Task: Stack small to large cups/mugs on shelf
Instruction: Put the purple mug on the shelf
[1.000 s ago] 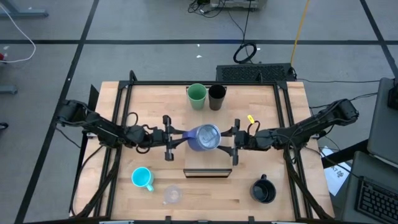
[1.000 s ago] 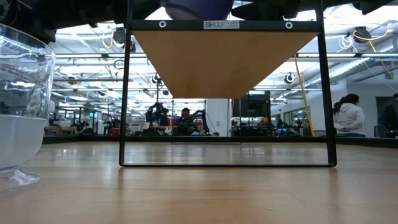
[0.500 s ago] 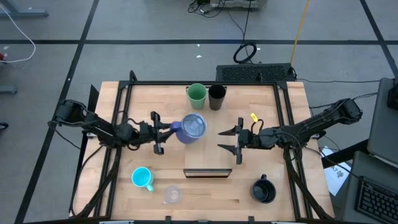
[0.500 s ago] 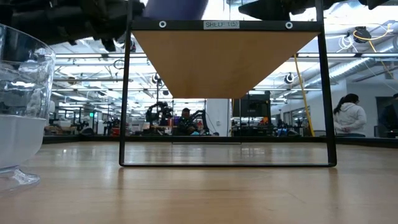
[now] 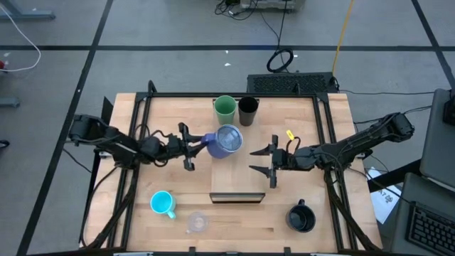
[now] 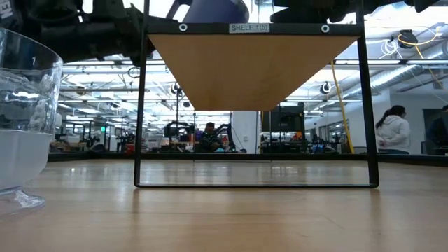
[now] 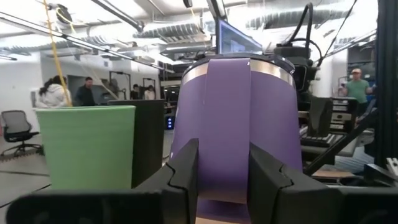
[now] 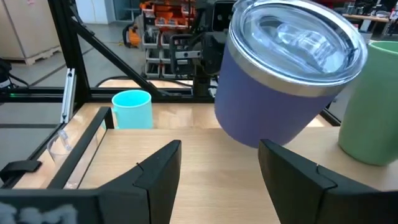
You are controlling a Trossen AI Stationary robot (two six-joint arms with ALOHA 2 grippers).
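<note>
Lavender-grey mug [image 5: 227,141] — purple-blue body, silver band at the rim, clear lid; the dark left gripper [image 5: 196,146] grips its handle. Green cup [image 5: 225,109] is plain mid-green, and the slim black tumbler [image 5: 247,109] beside it is matt black. Cyan handled mug [image 5: 163,203] is a bright, even turquoise. Small clear glass [image 5: 196,222] is colourless. Wide black mug [image 5: 301,216] is black inside and out. Shelf [image 5: 234,163] — pale wood, dark front edge. Right gripper [image 5: 266,161] is black

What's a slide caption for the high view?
Left gripper carries lavender mug toward green cup; right gripper open, idle.
</note>
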